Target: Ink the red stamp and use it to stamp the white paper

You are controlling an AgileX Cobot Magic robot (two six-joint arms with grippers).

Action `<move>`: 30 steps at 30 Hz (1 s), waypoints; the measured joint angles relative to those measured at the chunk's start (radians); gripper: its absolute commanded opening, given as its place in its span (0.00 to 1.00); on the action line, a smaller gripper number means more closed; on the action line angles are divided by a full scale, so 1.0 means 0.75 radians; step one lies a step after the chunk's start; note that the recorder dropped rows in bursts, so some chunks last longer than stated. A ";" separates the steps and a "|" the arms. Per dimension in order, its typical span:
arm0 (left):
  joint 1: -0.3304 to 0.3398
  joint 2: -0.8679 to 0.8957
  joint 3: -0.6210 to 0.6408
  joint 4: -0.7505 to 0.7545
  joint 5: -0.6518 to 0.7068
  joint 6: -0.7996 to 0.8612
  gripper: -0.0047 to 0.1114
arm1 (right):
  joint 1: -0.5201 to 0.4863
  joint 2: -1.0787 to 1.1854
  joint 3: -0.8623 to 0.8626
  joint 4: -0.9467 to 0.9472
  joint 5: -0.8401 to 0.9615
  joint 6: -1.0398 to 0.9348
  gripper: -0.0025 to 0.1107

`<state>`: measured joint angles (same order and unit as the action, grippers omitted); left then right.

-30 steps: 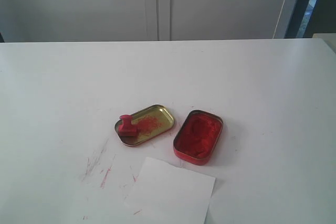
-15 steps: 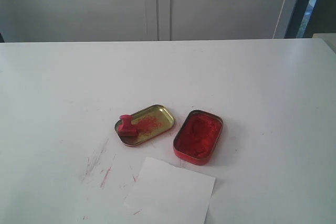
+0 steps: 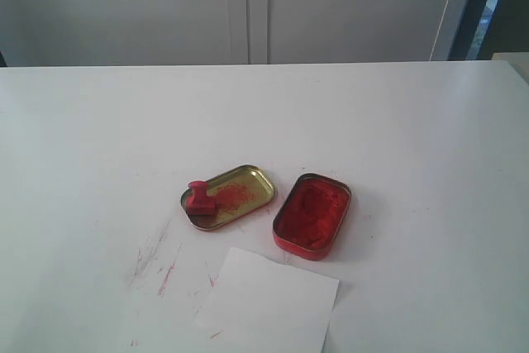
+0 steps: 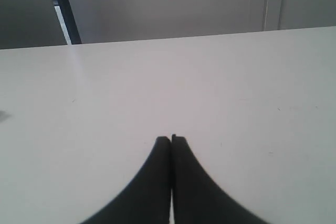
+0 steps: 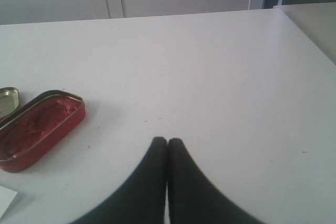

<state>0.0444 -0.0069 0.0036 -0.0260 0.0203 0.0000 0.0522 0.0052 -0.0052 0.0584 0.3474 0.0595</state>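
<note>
Outside, we see the red stamp on the gold lid, beside the ink tin, with the white paper near. At our left wrist, the left gripper has its jaws pressed together over the bare table. At our right wrist, the right gripper is likewise empty, near the tin; approaching unopened could topple the stamp.

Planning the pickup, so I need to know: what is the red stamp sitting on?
The red stamp stands upright at one end of the open gold tin lid, beside red smears. Its base covers the lid beneath it, so the stamping face cannot be seen.
</note>
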 measured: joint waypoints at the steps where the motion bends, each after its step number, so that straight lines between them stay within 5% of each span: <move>1: 0.000 0.000 0.000 0.000 -0.002 0.000 0.04 | 0.000 0.000 0.000 0.000 0.000 0.000 0.02; 18: 0.000 0.000 -0.008 0.000 -0.147 -0.010 0.04 | 0.000 0.000 0.000 0.000 0.000 0.000 0.02; 30: 0.000 0.030 -0.303 0.000 0.055 -0.023 0.04 | 0.000 0.000 0.000 0.000 0.000 0.000 0.02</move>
<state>0.0444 0.0157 -0.2238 -0.0260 0.0618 -0.0170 0.0522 0.0052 -0.0052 0.0584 0.3474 0.0595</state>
